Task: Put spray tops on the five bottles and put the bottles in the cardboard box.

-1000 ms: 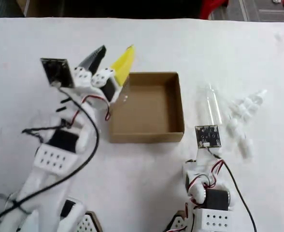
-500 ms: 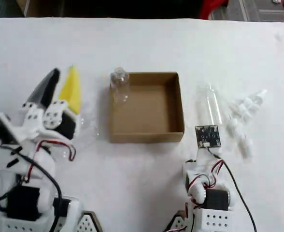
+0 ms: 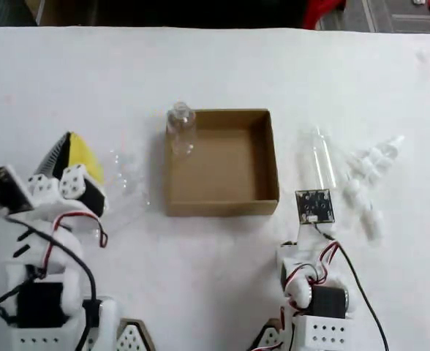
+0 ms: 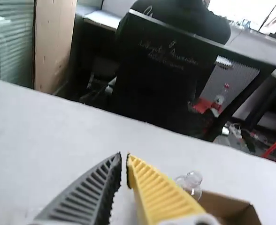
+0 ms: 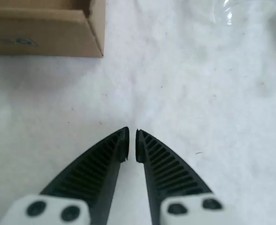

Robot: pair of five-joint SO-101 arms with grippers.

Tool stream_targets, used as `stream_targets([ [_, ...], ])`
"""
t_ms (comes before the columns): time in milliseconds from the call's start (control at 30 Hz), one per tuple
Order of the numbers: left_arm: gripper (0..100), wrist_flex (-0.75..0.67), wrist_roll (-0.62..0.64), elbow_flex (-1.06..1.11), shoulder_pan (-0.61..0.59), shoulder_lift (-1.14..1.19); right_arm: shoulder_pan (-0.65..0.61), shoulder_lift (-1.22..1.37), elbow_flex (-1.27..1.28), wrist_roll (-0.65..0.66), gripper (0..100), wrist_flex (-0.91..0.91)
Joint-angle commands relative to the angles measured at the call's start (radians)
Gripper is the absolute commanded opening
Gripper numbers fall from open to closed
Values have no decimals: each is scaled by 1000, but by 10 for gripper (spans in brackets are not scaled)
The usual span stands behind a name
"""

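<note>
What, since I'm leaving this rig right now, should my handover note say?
The left gripper is shut and empty, above the table left of the box. The right gripper is shut and empty, low over the table by the box's near right corner.
A standing bottle, no top, is at the box's far left corner; inside or beside, I cannot tell. A lying bottle is right of the box, beside the spray tops. Faint clear bottles lie left of the box, count unclear.
Done: no top fitted that I can see. Left: top all five, then box them.
</note>
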Motion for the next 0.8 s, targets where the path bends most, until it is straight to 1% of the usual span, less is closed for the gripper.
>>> stream_targets([
  [0, 24, -20, 5, 49, -10, -24, 8, -5, 9, -5, 16, 5],
  [67, 24, -38, -5, 84, -12, -24, 8, -5, 9, -5, 16, 5],
  [100, 24, -54, -37, 104, -12, -24, 8, -5, 9, -5, 16, 5],
  [233, 24, -169, -253, 204, -4, -24, 8, -5, 9, -5, 16, 5],
  [300, 24, -238, -304, 245, -4, -24, 8, -5, 9, -5, 16, 5],
  [367, 24, -270, -311, 264, -4, -24, 8, -5, 9, -5, 16, 5],
  [600, 24, -256, -307, 279, -4, -22, 8, -5, 9, -5, 16, 5],
  [633, 24, -249, -301, 279, -2, -22, 8, -5, 9, -5, 16, 5],
  [700, 24, -233, -245, 278, -1, -24, 8, -5, 9, -5, 16, 5],
  [733, 34, -232, -236, 273, 4, -24, 8, -5, 9, -5, 16, 5],
  [767, 57, -226, -264, 264, 22, -24, 8, -5, 9, -5, 16, 5],
])
